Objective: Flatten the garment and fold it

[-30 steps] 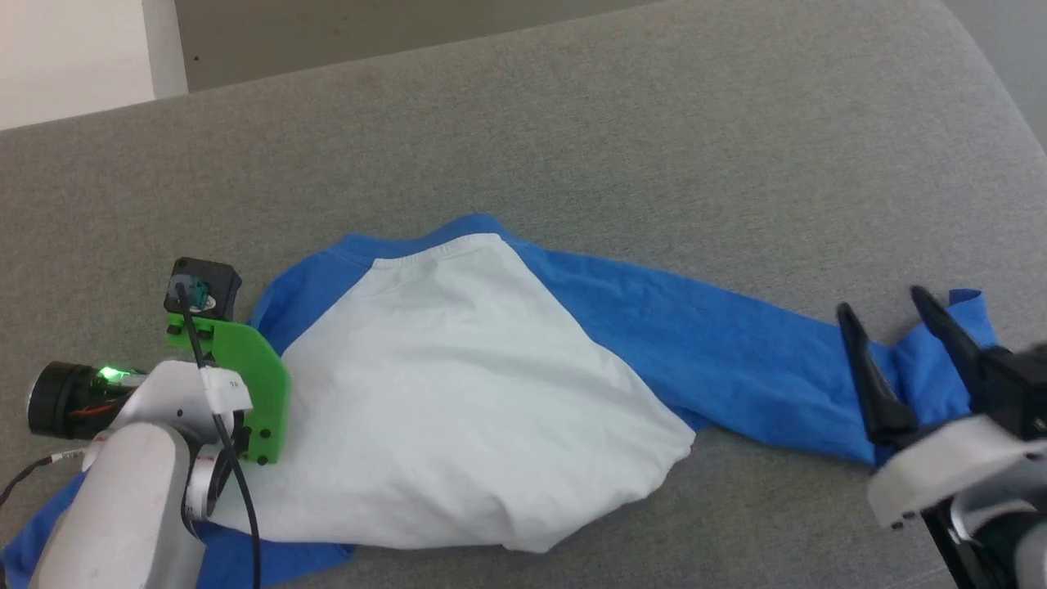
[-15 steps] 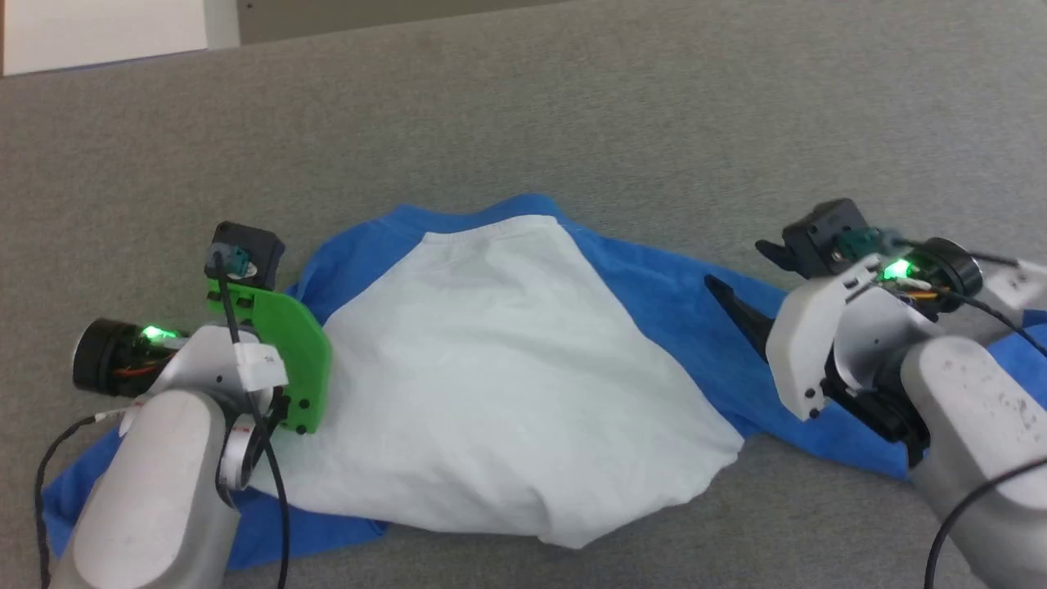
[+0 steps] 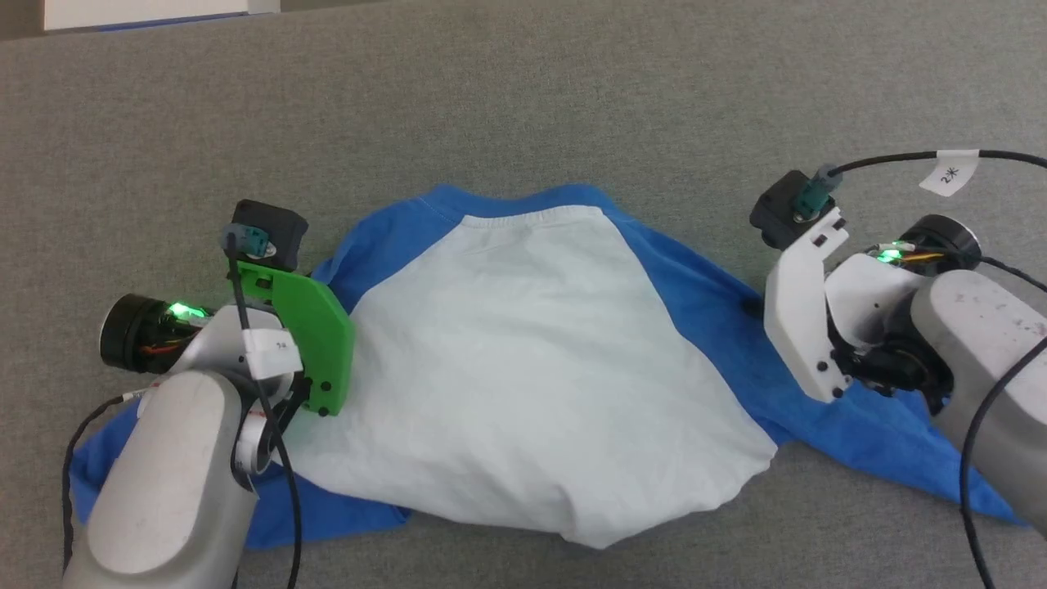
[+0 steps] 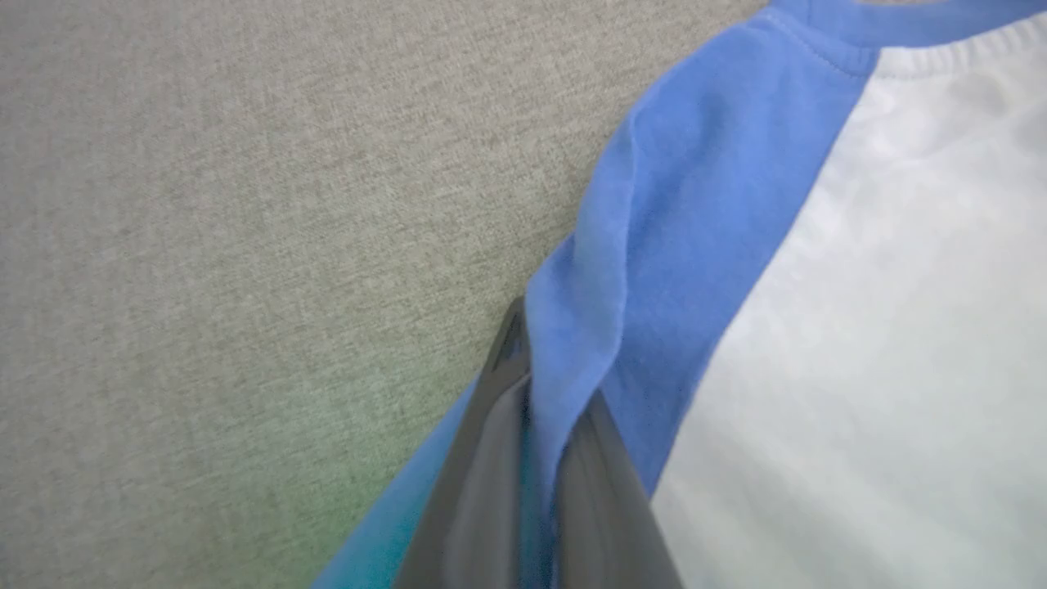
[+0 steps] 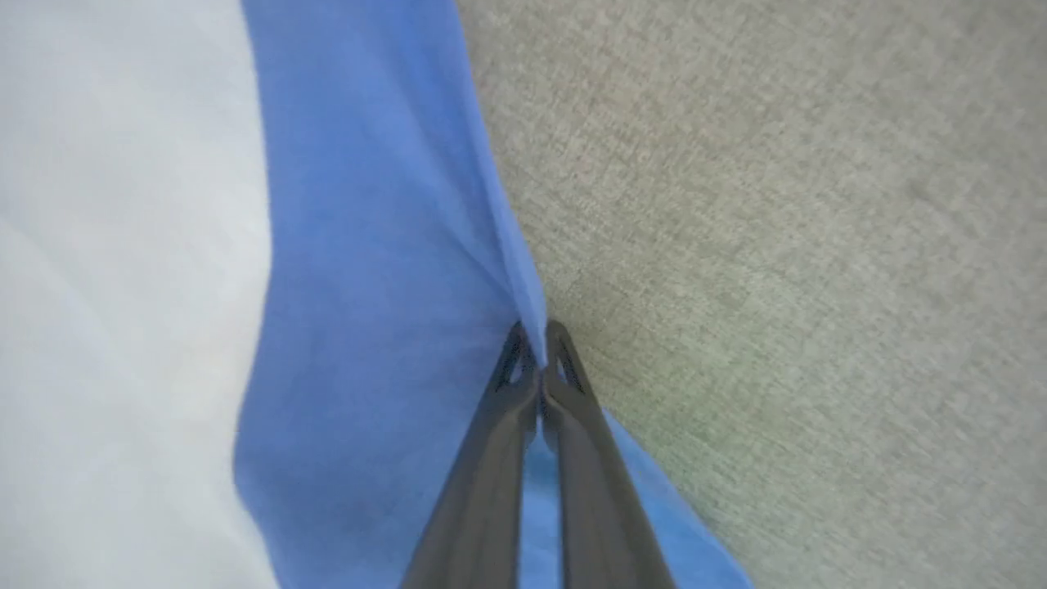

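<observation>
In the head view, the shirt (image 3: pixel 532 368) lay in the middle of the grey surface (image 3: pixel 523 98), with its white body on top and the blue neckband (image 3: pixel 523 199) on the far side. The left sleeve (image 3: pixel 94 483) went out toward the lower left and passed under the left arm (image 3: pixel 164 474). The right sleeve (image 3: pixel 883 425) went out toward the lower right and passed under the right arm (image 3: pixel 973 327). The green plate (image 3: pixel 315 335) on the left wrist stood over the left shoulder of the shirt, and the white plate (image 3: pixel 797 311) on the right wrist stood over the blue cloth at the right shoulder.

In the left wrist view, the left pincer (image 4: pixel 544 384) was pinching a raised fold of blue cloth, which stood up between its two fingers. The white body was to the right of this fold and the bare surface was to the left. The neckband was at the top right corner.

In the right wrist view, the right pincer (image 5: pixel 537 343) had its fingers pressed together on the edge of the blue sleeve, with a thin fold of cloth between the tips. From the tips the cloth ran upward in a tight line. The white body was on the left and the surface on the right.
</observation>
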Motion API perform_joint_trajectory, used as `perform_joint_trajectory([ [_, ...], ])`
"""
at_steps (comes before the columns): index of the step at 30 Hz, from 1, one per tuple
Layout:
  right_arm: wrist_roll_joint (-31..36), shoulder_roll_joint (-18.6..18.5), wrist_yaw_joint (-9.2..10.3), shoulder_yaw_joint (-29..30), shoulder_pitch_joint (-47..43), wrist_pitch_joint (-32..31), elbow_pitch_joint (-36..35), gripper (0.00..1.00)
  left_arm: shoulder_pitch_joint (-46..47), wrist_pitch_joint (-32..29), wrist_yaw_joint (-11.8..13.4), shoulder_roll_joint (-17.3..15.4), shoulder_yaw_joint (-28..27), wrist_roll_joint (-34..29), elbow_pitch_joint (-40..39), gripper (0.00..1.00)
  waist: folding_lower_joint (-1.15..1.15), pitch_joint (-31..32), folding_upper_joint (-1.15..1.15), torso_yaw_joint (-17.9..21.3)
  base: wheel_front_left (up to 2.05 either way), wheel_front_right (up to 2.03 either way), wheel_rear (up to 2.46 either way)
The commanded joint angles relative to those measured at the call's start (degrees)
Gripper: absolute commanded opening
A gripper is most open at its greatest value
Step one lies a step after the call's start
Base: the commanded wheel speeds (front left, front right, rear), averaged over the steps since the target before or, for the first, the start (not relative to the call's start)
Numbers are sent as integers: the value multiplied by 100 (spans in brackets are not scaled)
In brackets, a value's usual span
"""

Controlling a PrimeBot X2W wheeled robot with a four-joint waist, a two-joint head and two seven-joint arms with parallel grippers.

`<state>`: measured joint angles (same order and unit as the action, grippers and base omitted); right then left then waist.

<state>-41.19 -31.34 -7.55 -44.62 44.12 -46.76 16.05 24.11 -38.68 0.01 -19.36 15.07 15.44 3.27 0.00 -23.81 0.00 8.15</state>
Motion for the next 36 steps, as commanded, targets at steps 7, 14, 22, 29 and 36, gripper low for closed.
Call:
perform_joint_trajectory([
  [7, 145, -568, 6, -178, 378, 308, -551, 0, 286, -134, -392, -374, -84, 240, -424, 0, 0, 27, 0, 17, 0, 0, 0],
  [14, 609, -914, 6, 10, 1562, 831, -620, 0, 1585, -175, -611, -897, -131, 87, -781, 0, 0, -179, 0, -48, 0, 0, 0],
  [22, 1275, -918, 6, 462, 3162, 1232, -166, 0, 3487, 215, -671, -1051, -111, -261, -303, 0, 0, -621, 0, -70, 0, 0, 0],
  [29, 2043, -735, 6, 1002, 4480, 1786, 369, 0, 4970, 1083, -333, -1101, -396, -717, 229, 0, 0, -1004, 0, -31, 0, 0, 0],
  [36, 3083, -308, 6, 1751, 5384, 2691, 770, 0, 6125, 2386, 171, -1050, -607, -1119, 634, 0, 0, -1153, 0, 9, 0, 0, 0],
])
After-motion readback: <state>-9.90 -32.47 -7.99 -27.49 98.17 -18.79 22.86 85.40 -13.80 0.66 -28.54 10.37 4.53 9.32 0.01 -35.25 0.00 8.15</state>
